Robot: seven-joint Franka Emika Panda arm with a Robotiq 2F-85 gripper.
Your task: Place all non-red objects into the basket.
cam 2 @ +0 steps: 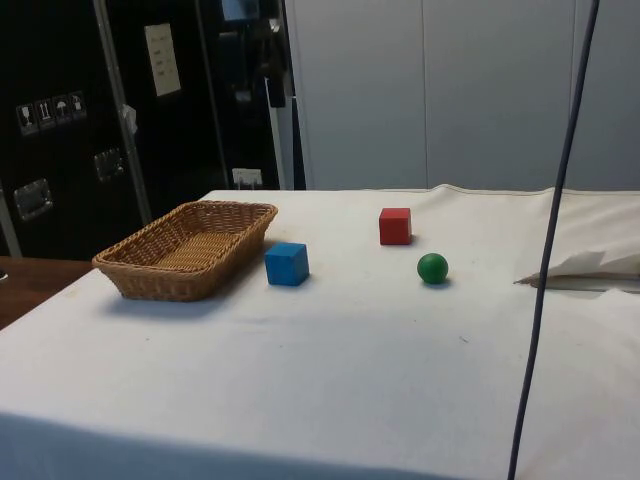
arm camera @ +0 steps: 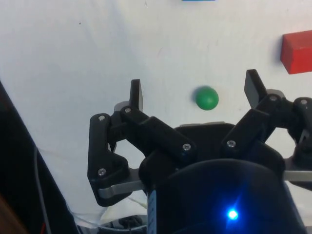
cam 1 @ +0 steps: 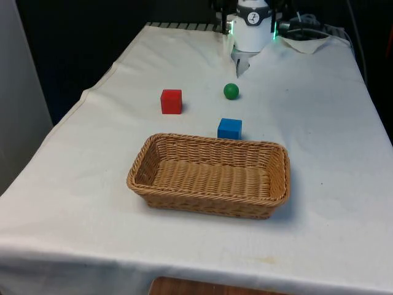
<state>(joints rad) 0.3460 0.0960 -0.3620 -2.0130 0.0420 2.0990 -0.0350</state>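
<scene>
Illumination was even and diffuse, apparently from overhead, and rendered the white tabletop [cam 1: 319, 123] bright without glare. Shadows were soft and short: the basket [cam 1: 210, 175] cast a faint shadow along its near wall in the front view, and the blue cube [cam 2: 287, 264], red cube [cam 2: 395, 226] and green ball [cam 2: 432, 268] each showed a small dark patch at the base in the side view. In the wrist view the cloth appeared slightly bluish, and the hand [arm camera: 194, 92] was dark with little surface detail. Backgrounds were dim.
</scene>
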